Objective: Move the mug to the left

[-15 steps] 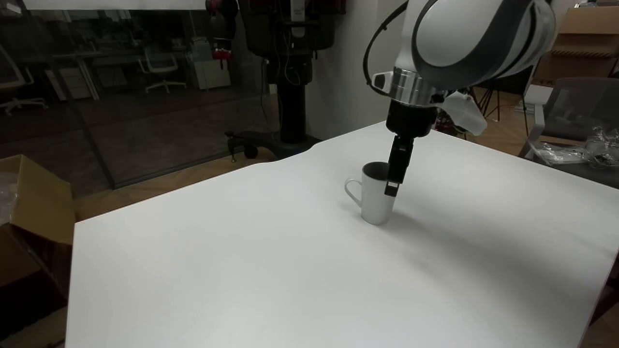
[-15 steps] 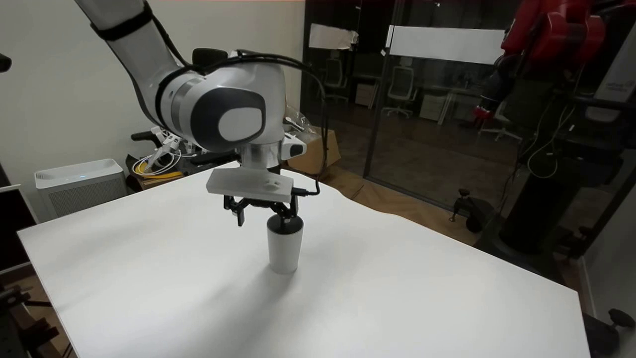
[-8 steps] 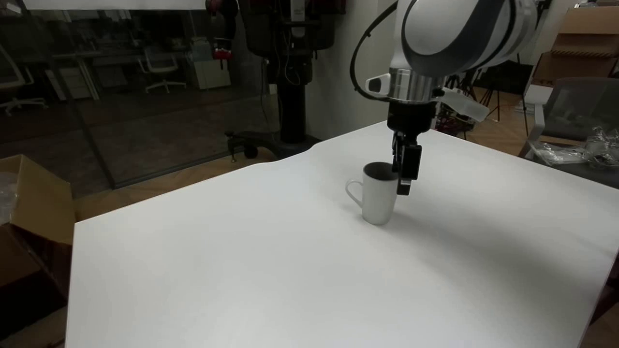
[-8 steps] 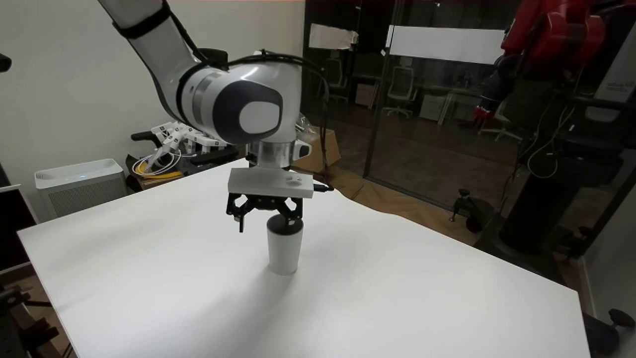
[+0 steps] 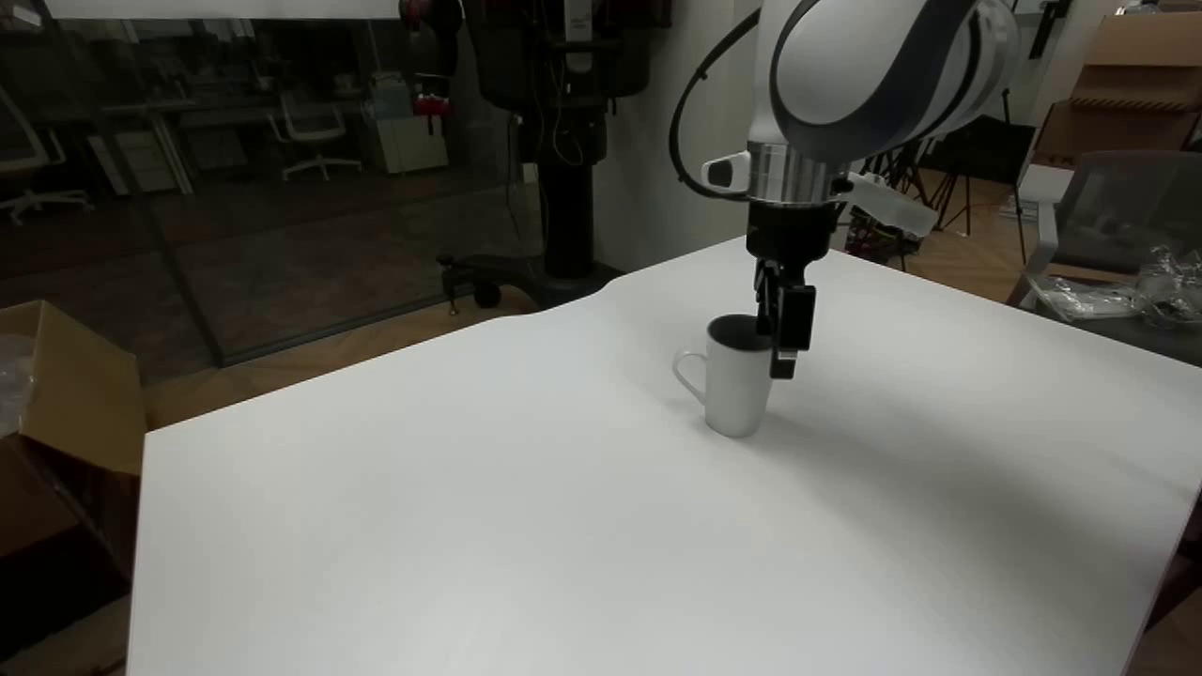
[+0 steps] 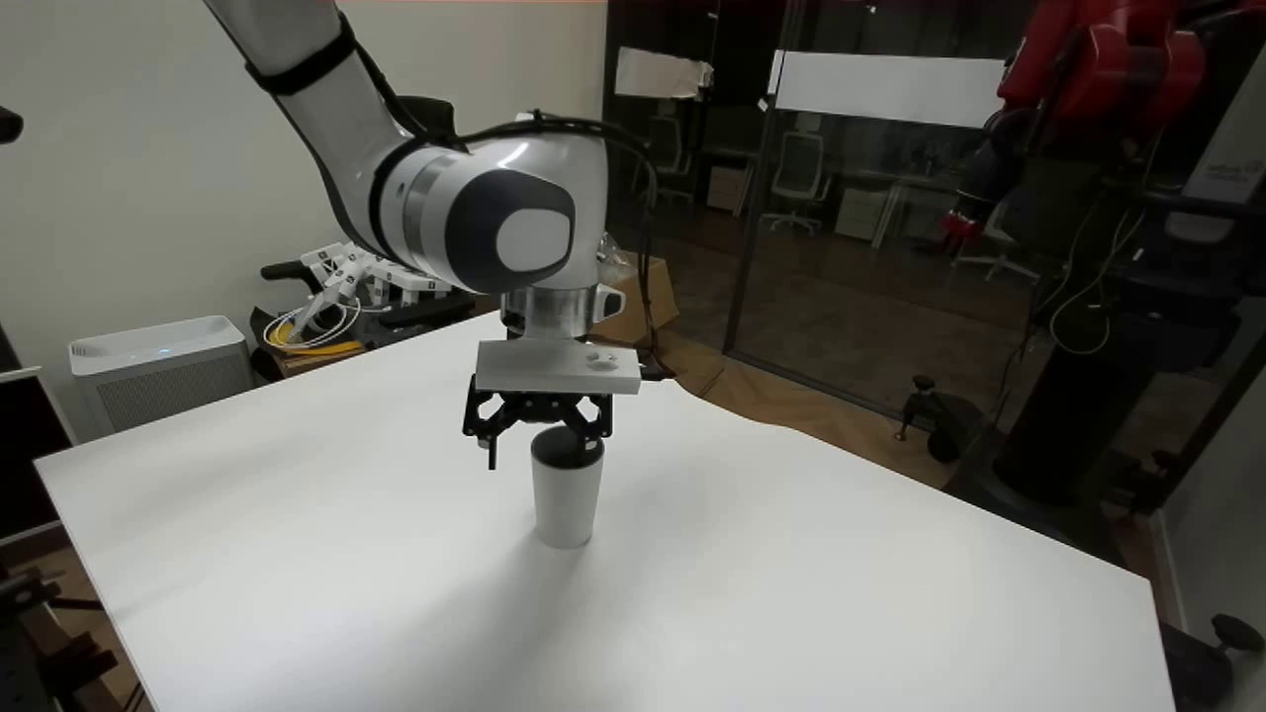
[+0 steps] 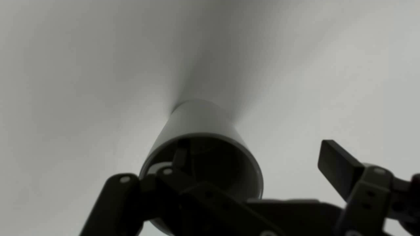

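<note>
My gripper point(image 6: 536, 463) stands spread around nothing yet held: one finger point(image 7: 181, 159) seems to dip into the mouth of the mug point(image 5: 735, 390), its opposite outside. The mug is upright on the white table point(image 5: 423, 516), right of centre in that exterior view. I judge only the lining-up done; clamping, moving left and releasing are to come.

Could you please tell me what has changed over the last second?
In an exterior view the gripper has shifted right and straightened from a tilt to nearly upright. Nothing was gripped or released: the gripper stays open. The mug stays upright on the table, at most slightly nudged.
</note>
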Controlling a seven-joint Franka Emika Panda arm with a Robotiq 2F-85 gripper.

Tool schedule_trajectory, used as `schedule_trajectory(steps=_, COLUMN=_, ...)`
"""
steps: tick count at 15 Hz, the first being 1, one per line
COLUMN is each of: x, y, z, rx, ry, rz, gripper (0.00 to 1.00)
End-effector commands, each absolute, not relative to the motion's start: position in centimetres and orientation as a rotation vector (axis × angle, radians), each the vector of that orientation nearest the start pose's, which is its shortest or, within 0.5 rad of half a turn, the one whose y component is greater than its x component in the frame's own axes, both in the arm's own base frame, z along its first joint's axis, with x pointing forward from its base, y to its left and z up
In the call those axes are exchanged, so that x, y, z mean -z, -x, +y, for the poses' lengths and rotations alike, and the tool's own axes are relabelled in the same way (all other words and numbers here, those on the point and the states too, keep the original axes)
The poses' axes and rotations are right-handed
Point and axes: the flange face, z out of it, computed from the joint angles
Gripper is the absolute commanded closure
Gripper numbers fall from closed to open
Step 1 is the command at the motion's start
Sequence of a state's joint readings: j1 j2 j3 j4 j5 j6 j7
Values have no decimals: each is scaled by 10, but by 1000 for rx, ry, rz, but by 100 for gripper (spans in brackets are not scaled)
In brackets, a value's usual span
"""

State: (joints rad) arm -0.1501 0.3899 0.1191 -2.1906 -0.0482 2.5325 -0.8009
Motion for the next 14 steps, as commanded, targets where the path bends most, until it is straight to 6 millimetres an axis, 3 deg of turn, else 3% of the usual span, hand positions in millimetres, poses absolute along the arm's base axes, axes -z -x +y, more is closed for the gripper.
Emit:
schedule_trajectory(steps=1, x=-204, y=-554, z=-16, rx=-53, ry=2859, rz=-1213, gripper=0)
schedule_trajectory(steps=6, x=-203, y=-576, z=-18, rx=28, ry=2885, rz=-1173, gripper=1)
schedule_trajectory(steps=7, x=-203, y=-579, z=-18, rx=44, ry=2896, rz=-1171, gripper=25)
schedule_trajectory(steps=9, x=-201, y=-586, z=-18, rx=72, ry=2907, rz=-1179, gripper=29)
schedule_trajectory(steps=14, x=-188, y=-601, z=-10, rx=64, ry=2887, rz=-1212, gripper=66)
